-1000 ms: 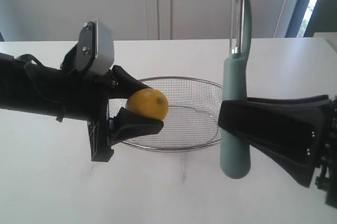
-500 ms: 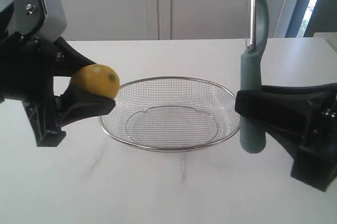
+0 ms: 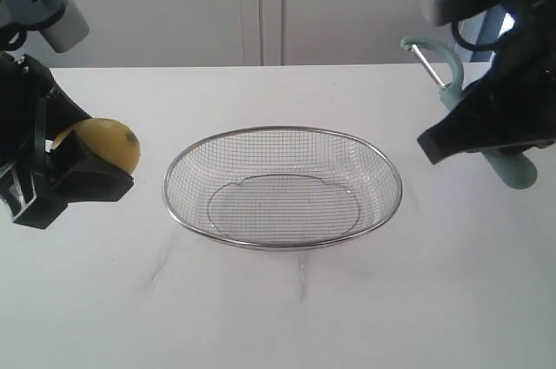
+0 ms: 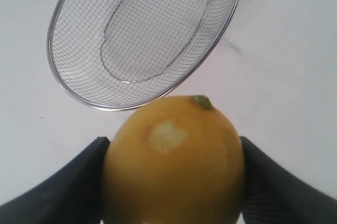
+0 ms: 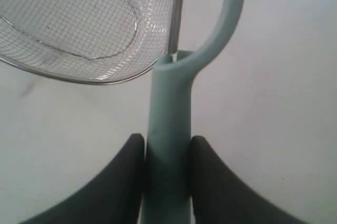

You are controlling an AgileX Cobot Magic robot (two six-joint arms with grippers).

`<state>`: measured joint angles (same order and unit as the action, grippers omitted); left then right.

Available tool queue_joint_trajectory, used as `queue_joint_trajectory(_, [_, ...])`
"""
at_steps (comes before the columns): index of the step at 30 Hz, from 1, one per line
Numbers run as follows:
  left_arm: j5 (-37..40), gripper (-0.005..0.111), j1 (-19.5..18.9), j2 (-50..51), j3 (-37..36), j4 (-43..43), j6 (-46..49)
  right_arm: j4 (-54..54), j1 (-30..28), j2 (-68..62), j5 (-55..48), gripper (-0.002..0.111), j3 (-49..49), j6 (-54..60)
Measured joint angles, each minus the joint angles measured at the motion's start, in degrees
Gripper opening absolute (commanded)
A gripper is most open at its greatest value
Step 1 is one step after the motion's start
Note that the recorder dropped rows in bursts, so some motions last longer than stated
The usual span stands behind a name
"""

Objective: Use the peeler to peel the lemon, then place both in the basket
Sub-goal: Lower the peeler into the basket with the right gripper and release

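Sitting squarely within the left hand (image 4: 172,149): lemon (image 4: 174,174).

The lemon (image 4: 174,171) is yellow with a pale patch. The peeler (image 5: 167,113) is teal-green, the basket (image 3: 282,246) silver grid mesh.

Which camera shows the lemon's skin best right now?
Left wrist view: the lemon fills the lower middle of the frame, clamped in the left gripper, showing a pale scraped patch. Exterior view shows only part of it behind the gripper; right wrist view shows none.
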<state>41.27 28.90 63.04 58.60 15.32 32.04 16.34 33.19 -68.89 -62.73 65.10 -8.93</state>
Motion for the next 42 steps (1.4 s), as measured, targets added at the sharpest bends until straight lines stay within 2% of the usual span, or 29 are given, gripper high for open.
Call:
queue_joint_trajectory(5, [-2.3, 0.0, 0.0, 0.0, 0.0, 0.0, 0.0, 0.0, 0.0, -5.9, 2.4, 0.0, 3.0, 5.5])
queue_joint_trajectory(16, [-5.9, 0.0, 0.0, 0.0, -1.2, 0.0, 0.0, 0.0, 0.0, -15.7, 22.0, 0.0, 3.3, 10.9])
queue_joint_trajectory(42, [-6.8, 0.0, 0.0, 0.0, -1.2, 3.2, -0.1, -0.4, 0.0, -35.3, 34.5, 0.0, 3.3, 6.4])
